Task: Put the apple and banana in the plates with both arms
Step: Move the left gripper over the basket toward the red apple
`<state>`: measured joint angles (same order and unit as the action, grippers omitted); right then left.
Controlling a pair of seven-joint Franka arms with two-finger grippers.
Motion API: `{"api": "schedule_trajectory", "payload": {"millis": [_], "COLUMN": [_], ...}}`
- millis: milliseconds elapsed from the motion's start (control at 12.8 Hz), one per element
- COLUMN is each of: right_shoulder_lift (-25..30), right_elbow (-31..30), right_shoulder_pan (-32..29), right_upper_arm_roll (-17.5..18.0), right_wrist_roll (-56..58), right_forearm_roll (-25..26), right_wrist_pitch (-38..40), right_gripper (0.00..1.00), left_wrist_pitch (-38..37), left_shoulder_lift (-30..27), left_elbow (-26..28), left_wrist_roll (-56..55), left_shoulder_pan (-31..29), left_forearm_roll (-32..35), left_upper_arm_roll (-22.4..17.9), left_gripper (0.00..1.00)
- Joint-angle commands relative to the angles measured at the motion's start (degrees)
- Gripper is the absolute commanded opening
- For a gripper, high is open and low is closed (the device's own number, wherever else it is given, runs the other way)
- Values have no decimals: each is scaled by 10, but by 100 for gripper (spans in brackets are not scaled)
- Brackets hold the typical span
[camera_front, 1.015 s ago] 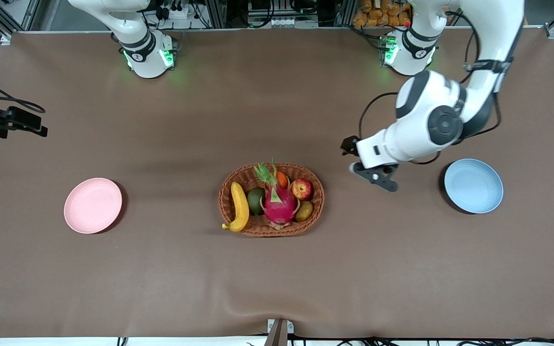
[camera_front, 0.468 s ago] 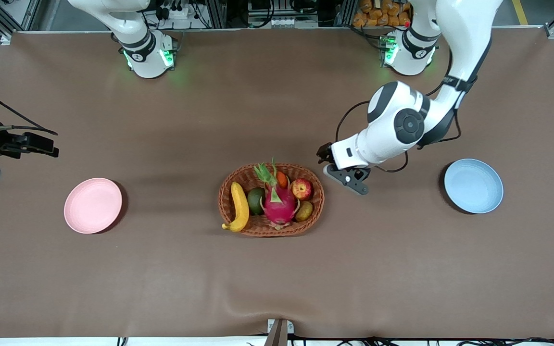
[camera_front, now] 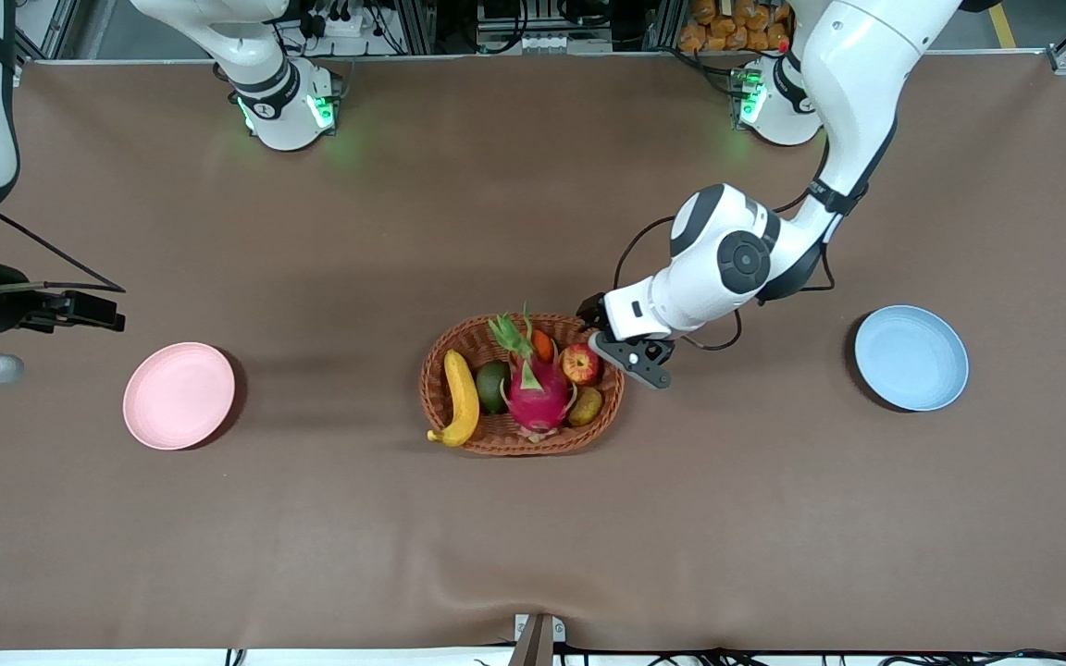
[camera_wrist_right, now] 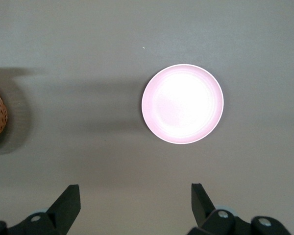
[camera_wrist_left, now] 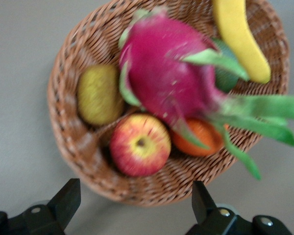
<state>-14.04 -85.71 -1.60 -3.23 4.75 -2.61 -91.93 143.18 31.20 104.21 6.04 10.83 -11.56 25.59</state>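
The small round red apple with yellow streaks (camera_front: 580, 363) sits inside the brown woven oval basket (camera_front: 441, 404) near the middle of the tabletop (camera_front: 533, 518), at the basket's end toward the left arm, touching a brown oval kiwi (camera_front: 586, 406) and just beside a small orange carrot-like piece (camera_front: 543, 345). A big magenta dragon fruit with green leaves (camera_front: 536, 388) fills the centre of the basket, a dark green avocado (camera_front: 492, 386) lies beside it, and the long curved yellow banana (camera_front: 461, 399) rests along the end toward the right arm, its tip over the rim. The left gripper (camera_wrist_left: 137, 208) hangs over the basket's rim just beside the apple, its black fingers (camera_wrist_left: 67, 201) spread wide and holding nothing. The light blue round plate (camera_front: 911, 358) lies toward the left arm's edge of the tabletop, the pale pink round plate (camera_front: 179, 395) toward the right arm's edge, both bare. The right gripper (camera_wrist_right: 135, 205) hovers near that edge, close to the pink plate, its fingers (camera_wrist_right: 200, 200) wide apart and empty.
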Motion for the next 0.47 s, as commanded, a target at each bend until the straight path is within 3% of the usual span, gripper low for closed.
{"api": "schedule_trajectory", "payload": {"millis": [0,390], "right_shoulder_lift": [-34,-63], "right_elbow": [22,24], "right_shoulder_pan": [3,3], "right_upper_arm_roll": [2,3], "right_wrist_roll": [2,2], "right_forearm_roll": [13,6], "right_wrist_pitch": [6,-6], "right_gripper": [100,100], "left_wrist_pitch": [46,53], "left_shoulder_lift": [53,62], "left_elbow": [-39,-38], "left_wrist_roll": [13,12], "left_shoulder_pan": [17,29], "left_forearm_roll": [-3,37], "left_upper_arm_roll": [-3,-12], "left_gripper": [100,100]}}
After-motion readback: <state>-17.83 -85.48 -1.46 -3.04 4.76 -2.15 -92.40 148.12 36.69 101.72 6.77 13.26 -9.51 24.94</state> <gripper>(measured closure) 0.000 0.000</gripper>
